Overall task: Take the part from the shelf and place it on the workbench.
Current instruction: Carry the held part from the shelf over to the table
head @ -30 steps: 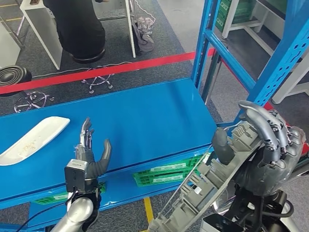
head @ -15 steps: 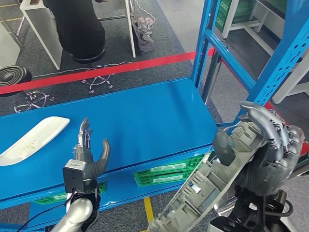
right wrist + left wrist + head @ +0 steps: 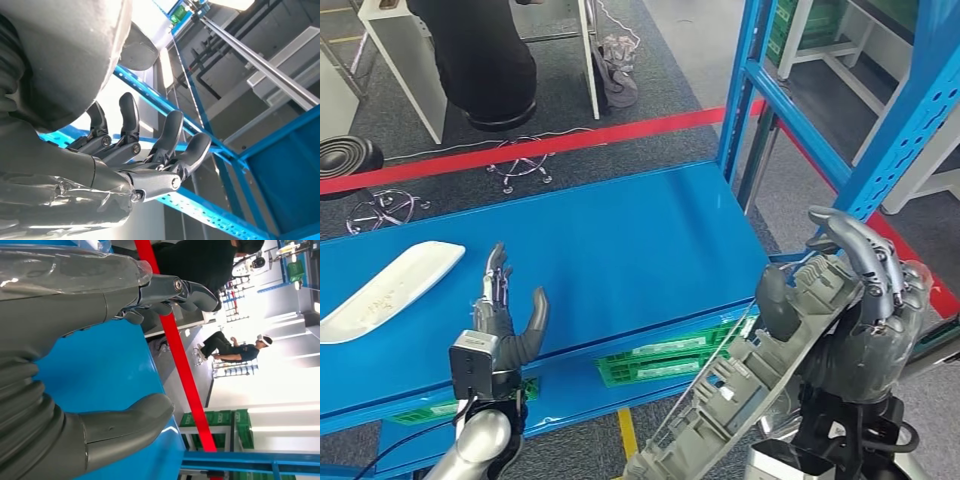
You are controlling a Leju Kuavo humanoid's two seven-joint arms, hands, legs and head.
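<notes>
Head view: right hand (image 3: pixel 867 320) grips the part (image 3: pixel 743 385) — a long grey ribbed plastic moulding. Thumb lies on the upper face, the other fingers (image 3: pixel 875 262) curl over the far edge. The part runs diagonally from the hand down toward the bottom edge of the picture, off the right end of the blue tabletop (image 3: pixel 622 250) and not resting on it. Thin wires or rods run along its left side.

Left hand (image 3: pixel 503 318) is over the near edge of the tabletop, palm turned inward, fingers apart and extended, thumb out to the side; nothing in it. A white elongated tray (image 3: pixel 388 288) lies on the tabletop at far left, well apart from both hands.

Blue shelf uprights (image 3: pixel 893 120) stand at right, behind the right hand. Green crates (image 3: pixel 667 360) sit on the level below the tabletop. A red barrier belt (image 3: pixel 546 148) runs behind the tabletop; a person in dark clothing (image 3: pixel 475 55) is seated beyond it.

Left wrist view: adds a close look at the empty hand — thumb and fingers clearly spread over the blue surface, with the red belt beyond.

Right wrist view: fingers (image 3: pixel 166 145) curled, seen against the blue shelf frame (image 3: pixel 211 210). A grey surface fills the corner above them; cannot tell whether it is the part.
</notes>
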